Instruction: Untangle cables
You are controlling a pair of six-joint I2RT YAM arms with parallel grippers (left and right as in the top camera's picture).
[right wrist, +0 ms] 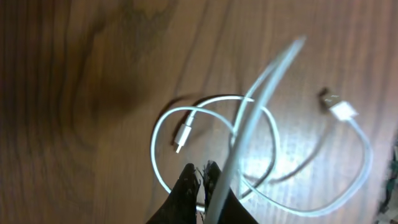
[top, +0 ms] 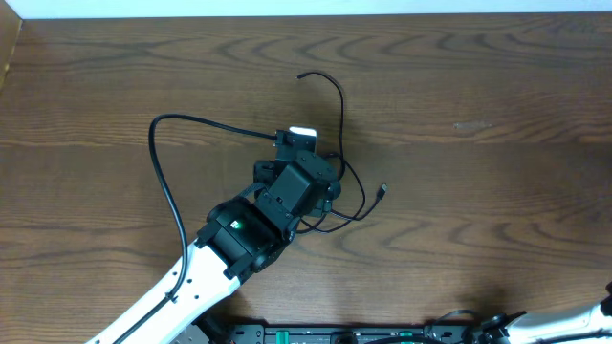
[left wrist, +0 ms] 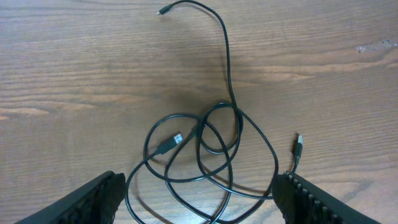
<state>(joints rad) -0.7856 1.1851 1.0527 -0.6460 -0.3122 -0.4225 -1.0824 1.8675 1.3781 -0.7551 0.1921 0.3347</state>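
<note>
looking down, you see your left fingers (left wrist: 93, 199) spread wide, the thin black looped cable (left wrist: 228, 68) lying on the wooden tabletop (left wrist: 74, 74) between them; your right fingers (right wrist: 186, 190) pinch the thin white cable (right wrist: 342, 112).

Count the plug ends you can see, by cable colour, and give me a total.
Black: 3 (top black plug, middle black plug, right black plug)
White: 2 (left white plug, right white plug)
Total: 5
</note>
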